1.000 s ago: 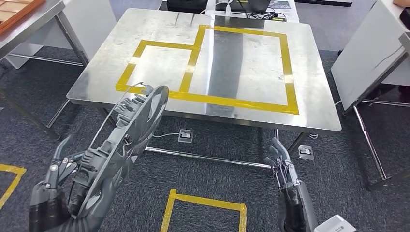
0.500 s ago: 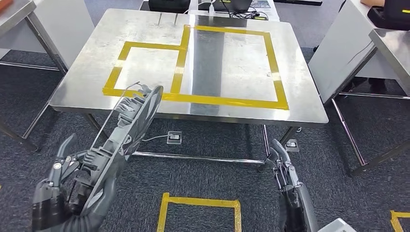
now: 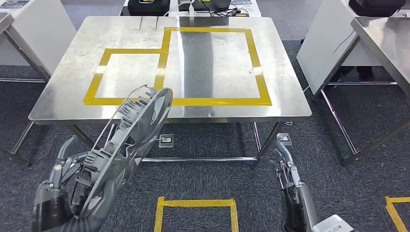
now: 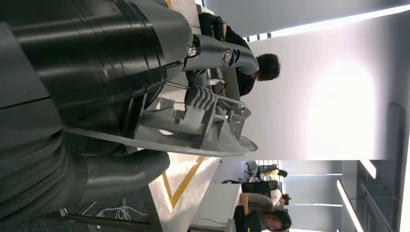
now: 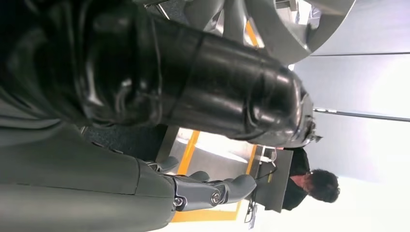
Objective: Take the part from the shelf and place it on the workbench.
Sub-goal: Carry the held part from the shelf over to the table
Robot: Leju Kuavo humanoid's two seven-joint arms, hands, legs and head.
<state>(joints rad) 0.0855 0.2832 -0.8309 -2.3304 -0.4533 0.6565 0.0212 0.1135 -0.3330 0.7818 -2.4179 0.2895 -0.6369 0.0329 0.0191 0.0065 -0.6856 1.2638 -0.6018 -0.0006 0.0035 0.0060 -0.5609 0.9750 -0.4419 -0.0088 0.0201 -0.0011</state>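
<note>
A long grey moulded part (image 3: 126,145) with ribs and a thin wire hoop slants up from my left hand (image 3: 58,186), which grips its lower end at the bottom left of the head view. The left wrist view has the part (image 4: 193,123) close up against the hand. Ahead stands the steel workbench (image 3: 58,99) marked with yellow tape rectangles; the part's upper tip overlaps its near edge in the picture. My right hand (image 3: 286,171) hangs low on the right with its fingers extended and nothing in it; the right wrist view has its fingers (image 5: 212,191) in front of the bench.
Another steel table (image 3: 387,46) and a white panel (image 3: 326,46) stand to the right. A white cabinet (image 3: 29,36) stands to the left. Yellow tape squares (image 3: 196,210) mark the dark carpet near my feet. People sit beyond the bench (image 4: 254,72).
The whole picture has shifted: the camera has turned and the workbench now sits more centred and squarer. My left hand keeps its hold on the part; the right hand hangs as before.
</note>
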